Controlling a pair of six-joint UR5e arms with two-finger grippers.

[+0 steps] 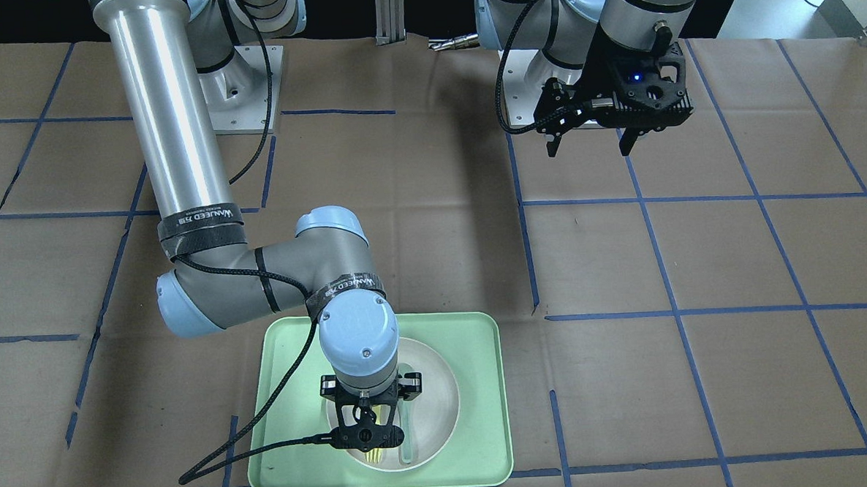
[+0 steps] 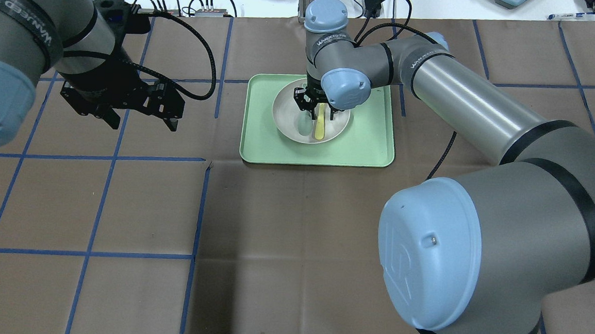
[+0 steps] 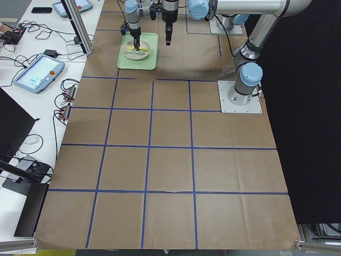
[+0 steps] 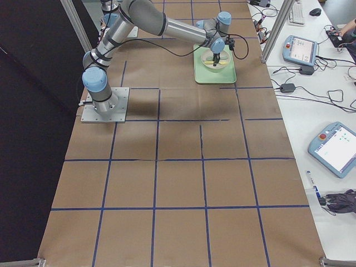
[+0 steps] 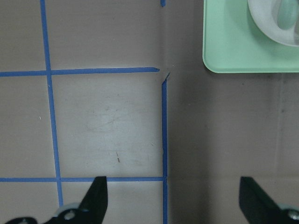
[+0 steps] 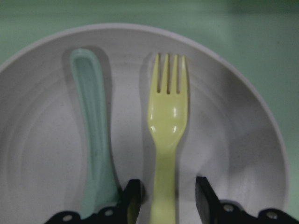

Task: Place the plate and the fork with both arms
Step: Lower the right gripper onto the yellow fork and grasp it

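The off-white plate (image 2: 288, 112) sits on the mint-green tray (image 2: 371, 140). The pale-yellow fork (image 6: 169, 112) lies flat in the plate, beside a grey-green spoon (image 6: 91, 116). My right gripper (image 6: 166, 200) is low over the plate, open, with one finger on each side of the fork's handle and a small gap to each. It also shows in the overhead view (image 2: 317, 109). My left gripper (image 2: 142, 124) is open and empty, held above the bare table to the left of the tray. In the front view the fork's tines (image 1: 374, 457) poke out below the right wrist.
The table is covered with brown paper marked by a blue tape grid. The tray's corner (image 5: 233, 42) and the plate's edge (image 5: 266, 18) show at the top right of the left wrist view. Cables and pendants lie beyond the table's far edge.
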